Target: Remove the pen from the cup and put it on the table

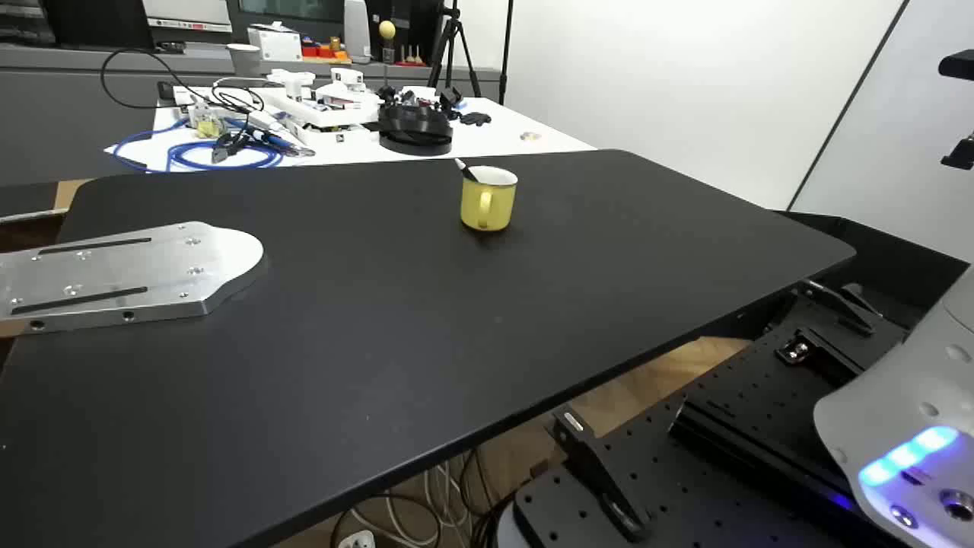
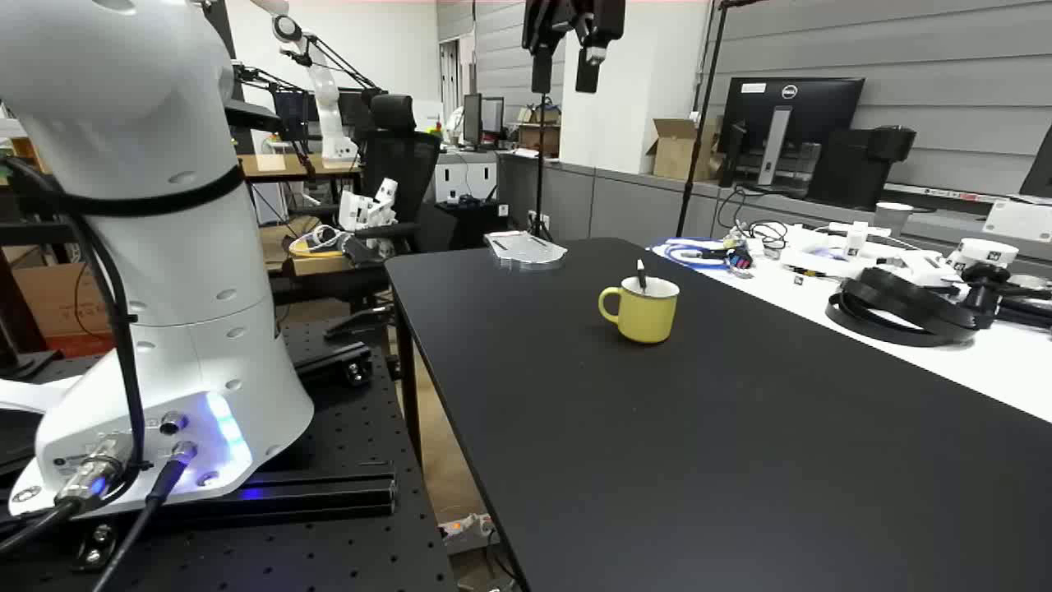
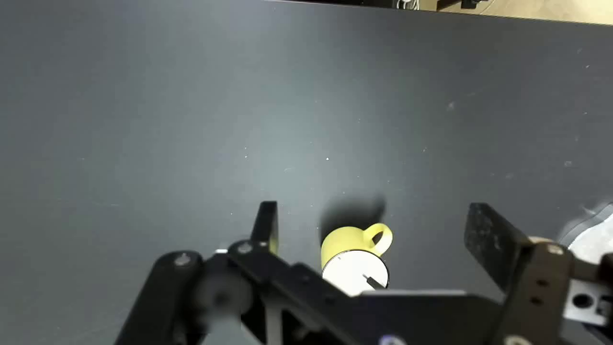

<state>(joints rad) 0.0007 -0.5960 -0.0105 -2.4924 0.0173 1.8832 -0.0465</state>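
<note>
A tipped cup [image 1: 496, 209] is the likeliest mishap: the gripper [image 2: 565, 80] hangs wide apart and holding nothing, high over the counter [image 1: 426, 320], and lowering it that broad around the pen [image 2: 641, 274] could knock the rim [image 2: 653, 297] or snag the handle [image 3: 389, 239]. The pen leans and only its upper end clears the rim, so a grip too high may slip off, while one too low may pinch the cup's wall and lift both. Once laid down, the pen may roll. The yellow cup, white inside, stands upright on the counter with the pen in it; the wrist view shows nothing else there, though the gripper seems to cover part of the mouth. Behind, a cardboard box [image 2: 675, 148] gives no view of its contents.
</note>
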